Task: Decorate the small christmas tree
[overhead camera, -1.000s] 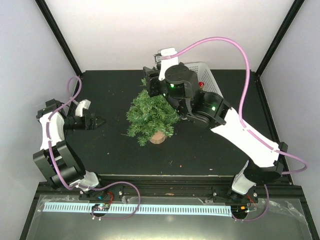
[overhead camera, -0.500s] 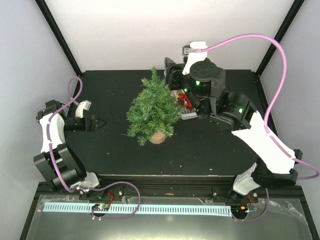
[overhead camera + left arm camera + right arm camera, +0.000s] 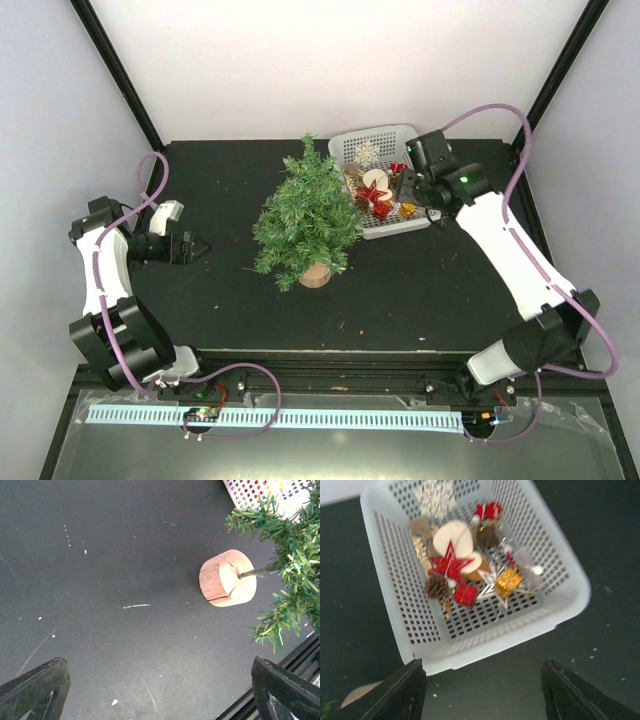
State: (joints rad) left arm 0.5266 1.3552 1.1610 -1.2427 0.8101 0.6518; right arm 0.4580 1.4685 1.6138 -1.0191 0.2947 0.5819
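Well, on the top camera I see one small christmas tree (image 3: 305,220) near the middle of the table (image 3: 220,310). One white basket (image 3: 392,133) is just beside it on the right. The left gripper (image 3: 197,245) hangs well apart from the tree, and the right gripper (image 3: 407,188) is over the basket.

On the left wrist camera, the two fingers (image 3: 35,690) stand wide apart and hold nothing. The tan base (image 3: 227,578) lies beyond them.

On the right wrist camera, both fingers (image 3: 395,692) are wide open too and empty, at the basket's near wall. Inside I count one red star (image 3: 451,565), one pine cone (image 3: 436,586) and one gold box (image 3: 508,580).
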